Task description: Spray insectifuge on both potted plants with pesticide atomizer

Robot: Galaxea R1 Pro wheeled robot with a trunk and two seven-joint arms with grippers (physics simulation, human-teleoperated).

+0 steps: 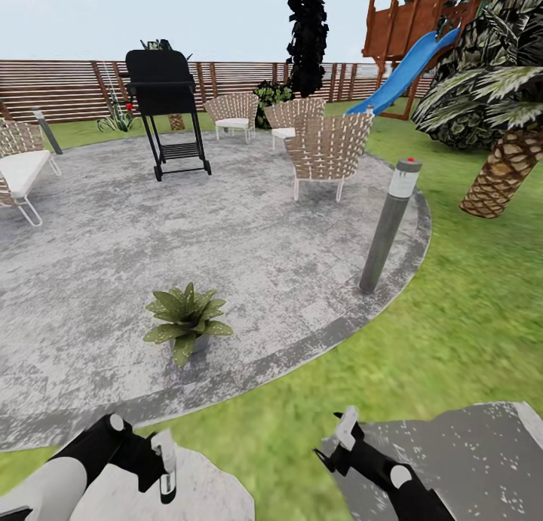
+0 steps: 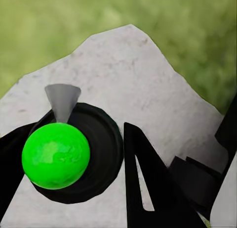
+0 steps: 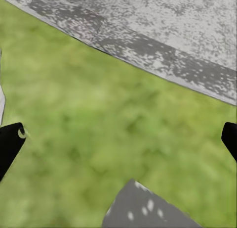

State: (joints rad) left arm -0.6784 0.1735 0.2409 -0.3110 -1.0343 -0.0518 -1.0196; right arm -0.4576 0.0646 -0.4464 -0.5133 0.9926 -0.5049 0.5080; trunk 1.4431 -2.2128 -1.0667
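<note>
The left gripper (image 1: 164, 468) pinches the slim white-labelled pesticide atomizer (image 1: 167, 461) upright, nozzle aimed toward the grey-potted rosette plant (image 1: 186, 321); the right gripper (image 1: 341, 439) has its fingers spread, unloaded.

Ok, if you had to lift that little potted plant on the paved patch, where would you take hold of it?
Probably by the pot, not the leaves. The potted plant stands upright and its pointed leaves spread out over the rim, so a grasp from above would crush them. Come in low from the near side, where a bit of grey pot wall shows under the rosette.
</note>
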